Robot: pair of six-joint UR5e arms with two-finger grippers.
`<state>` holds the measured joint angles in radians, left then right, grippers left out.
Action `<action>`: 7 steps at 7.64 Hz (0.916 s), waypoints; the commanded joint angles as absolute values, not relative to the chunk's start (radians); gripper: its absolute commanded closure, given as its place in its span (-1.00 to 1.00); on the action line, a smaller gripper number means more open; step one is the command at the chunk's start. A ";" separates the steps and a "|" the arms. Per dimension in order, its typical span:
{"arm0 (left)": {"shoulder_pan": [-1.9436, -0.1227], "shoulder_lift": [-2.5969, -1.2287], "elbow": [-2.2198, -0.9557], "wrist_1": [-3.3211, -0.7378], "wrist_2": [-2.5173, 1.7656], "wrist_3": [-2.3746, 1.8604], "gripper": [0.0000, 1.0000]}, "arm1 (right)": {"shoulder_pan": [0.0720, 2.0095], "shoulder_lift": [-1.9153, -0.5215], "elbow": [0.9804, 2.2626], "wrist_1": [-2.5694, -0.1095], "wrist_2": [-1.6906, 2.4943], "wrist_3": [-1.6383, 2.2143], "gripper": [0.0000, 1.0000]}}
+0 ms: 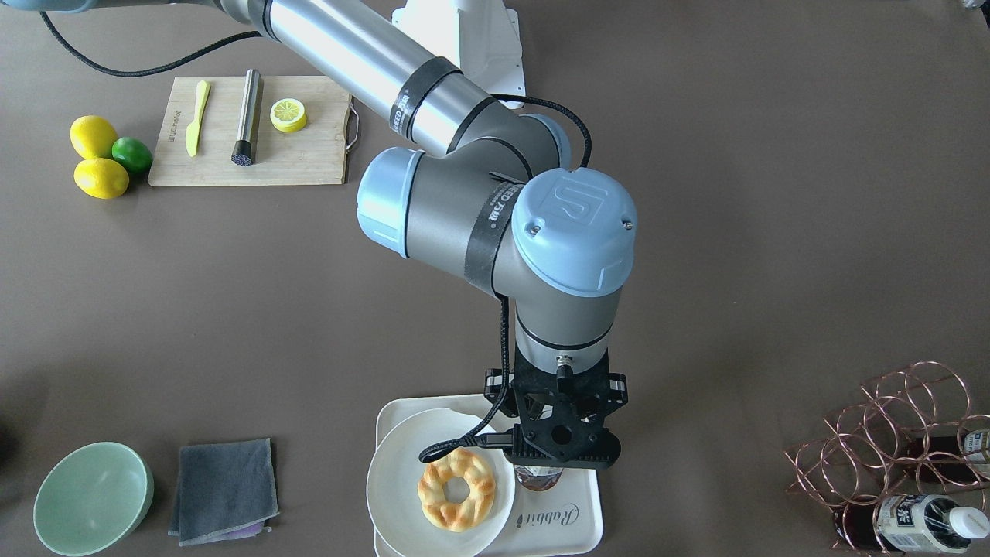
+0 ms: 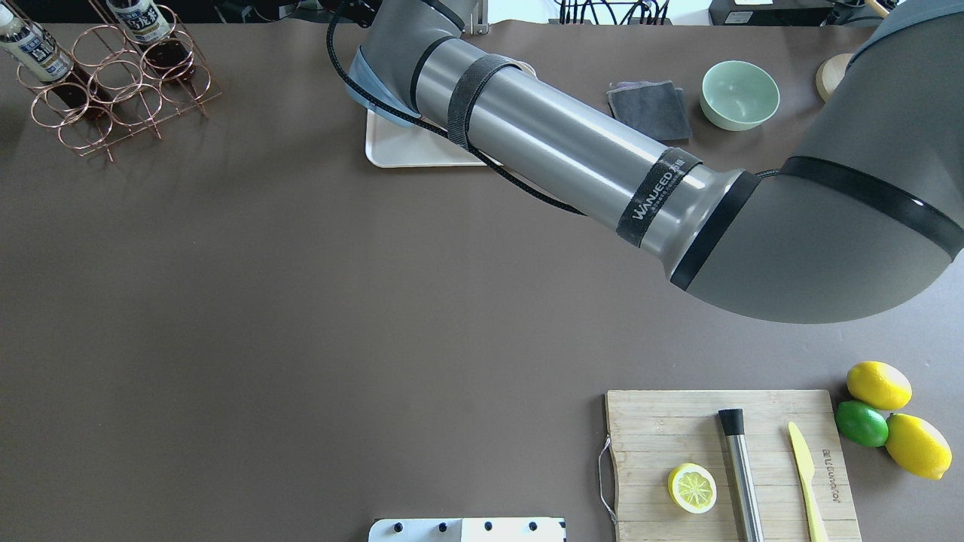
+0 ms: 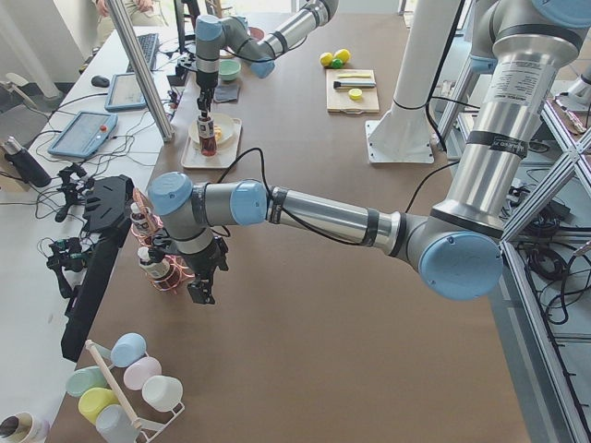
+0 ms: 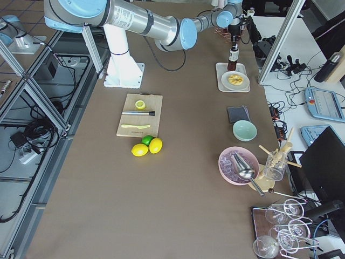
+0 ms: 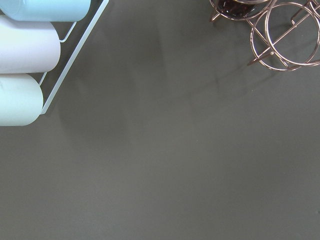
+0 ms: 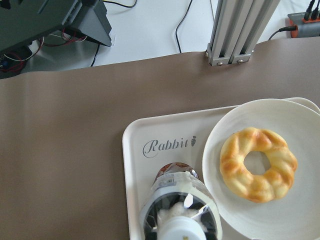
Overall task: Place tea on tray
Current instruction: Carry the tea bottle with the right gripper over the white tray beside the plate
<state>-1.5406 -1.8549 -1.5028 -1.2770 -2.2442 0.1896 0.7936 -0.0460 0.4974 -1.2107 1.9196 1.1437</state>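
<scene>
The tea (image 1: 539,478), a small bottle of dark red-brown liquid, stands upright over the cream tray (image 1: 576,527), next to its "Rabbit" script. My right gripper (image 1: 561,452) is directly above it and shut on its upper part. In the right wrist view the tea (image 6: 175,200) shows from above, with its base over the tray (image 6: 135,145); I cannot tell whether it touches. My left gripper (image 3: 199,281) hangs low beside the copper wire rack (image 3: 157,268); it is open.
A round white plate (image 1: 394,480) with a doughnut (image 1: 456,489) fills the tray's other half. The wire rack (image 1: 889,456) holds more bottles. A green bowl (image 1: 93,499), a grey cloth (image 1: 224,491), a cutting board (image 1: 251,131) and lemons (image 1: 97,158) lie around.
</scene>
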 commanded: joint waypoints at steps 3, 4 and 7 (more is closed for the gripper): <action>-1.540 -1.864 -1.488 -1.278 -2.244 0.189 -0.97 | 0.764 -0.038 0.489 -1.190 1.884 1.144 1.00; -1.540 -1.864 -1.488 -1.278 -2.244 0.189 -0.97 | 0.764 -0.038 0.489 -1.189 1.884 1.144 1.00; -1.540 -1.870 -1.479 -1.278 -2.244 0.187 -0.97 | 0.765 -0.038 0.489 -1.169 1.879 1.143 -0.98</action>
